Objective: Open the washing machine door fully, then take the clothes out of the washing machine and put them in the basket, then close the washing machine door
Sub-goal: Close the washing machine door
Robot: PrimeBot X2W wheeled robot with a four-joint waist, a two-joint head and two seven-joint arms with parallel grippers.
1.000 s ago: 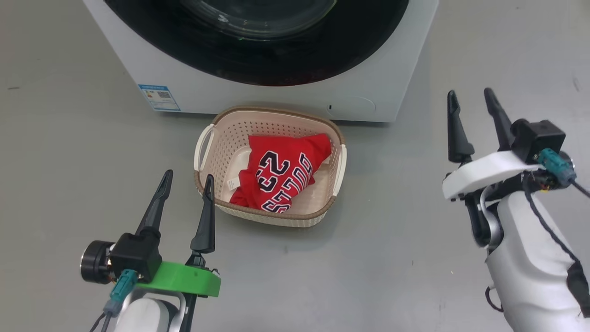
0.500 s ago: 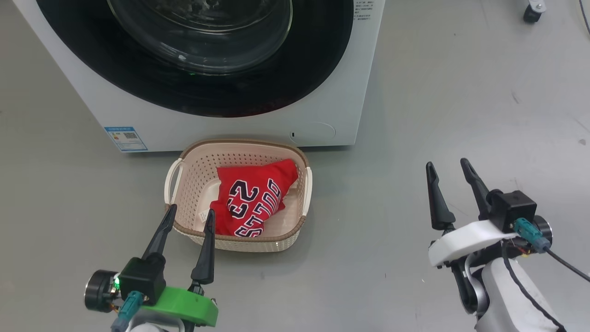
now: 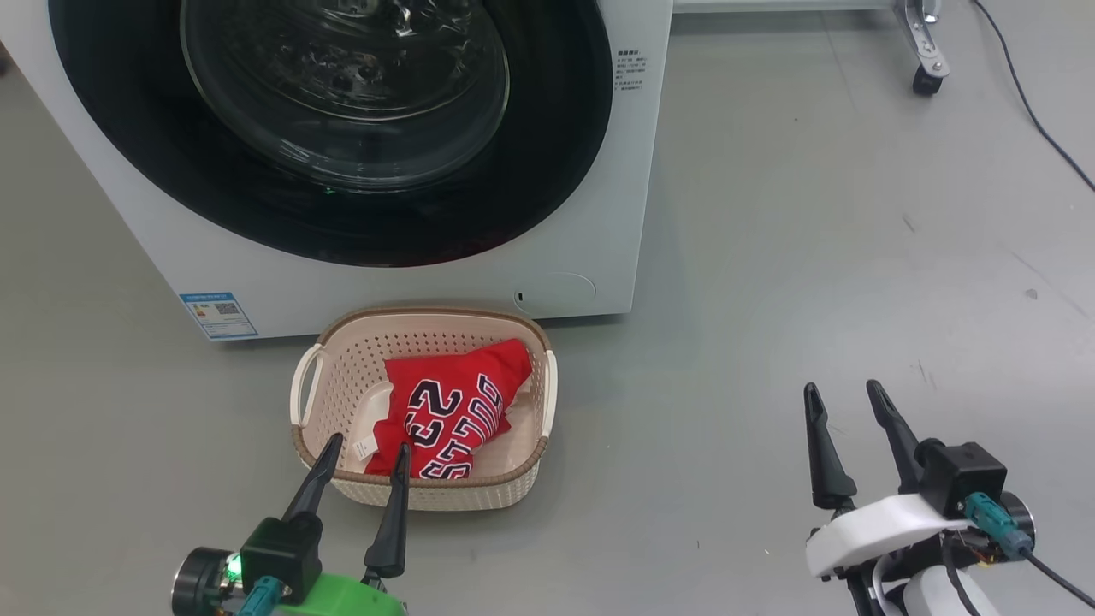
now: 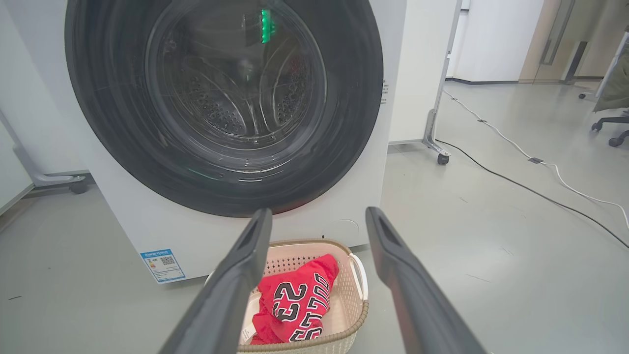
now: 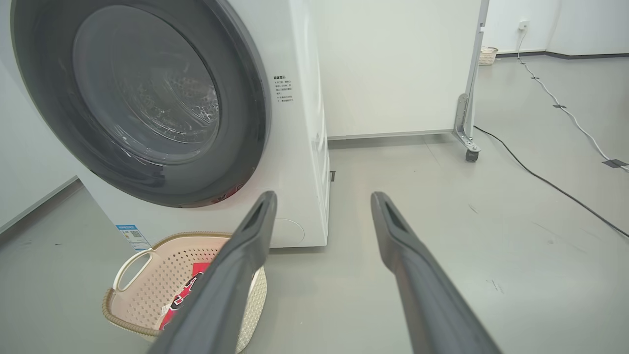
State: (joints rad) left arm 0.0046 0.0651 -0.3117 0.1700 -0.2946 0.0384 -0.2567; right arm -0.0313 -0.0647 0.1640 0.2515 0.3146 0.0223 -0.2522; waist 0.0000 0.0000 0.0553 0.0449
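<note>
— Where are the clothes [image 3: 453,409]?
— In the basket [image 3: 342,387], centre of the frame, just below the washer [image 3: 637,214]; its door [image 3: 338,111] is closed.
— And the grippers?
— The left gripper [image 3: 369,442] is at lower left and the right gripper [image 3: 841,387] at lower right, both spread wide and empty.

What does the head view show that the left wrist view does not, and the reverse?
Head view adds: the right gripper, open over the grey floor, and the green mount behind the left gripper. Left wrist view adds: a white cable taped along the floor, a wheeled office chair and a pale brown door far back. Both share: the white front-loading washing machine, its round black-rimmed glass door closed, the cream perforated plastic basket holding the red lettered jersey, and the open left gripper.
</note>
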